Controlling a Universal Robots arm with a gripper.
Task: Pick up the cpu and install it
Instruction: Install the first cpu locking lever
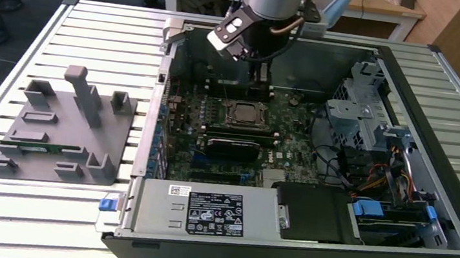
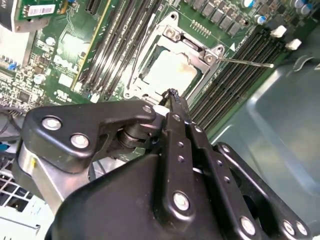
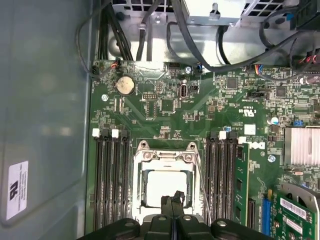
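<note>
The cpu lies flat in the metal-framed socket on the green motherboard, its pale silver top facing up. It also shows in the second wrist view, cpu, and in the exterior view, cpu. My gripper hovers over the socket's edge with its two black fingers pressed together and nothing between them. The same gripper points at the chip's rim, and from outside the gripper hangs inside the open case just behind the socket. A thin metal lever sticks out beside the socket.
Black memory slots flank the socket, and a green memory stick stands in one. Cables and the drive cage crowd the case walls. A grey fixture sits on the slatted table at the exterior view's left.
</note>
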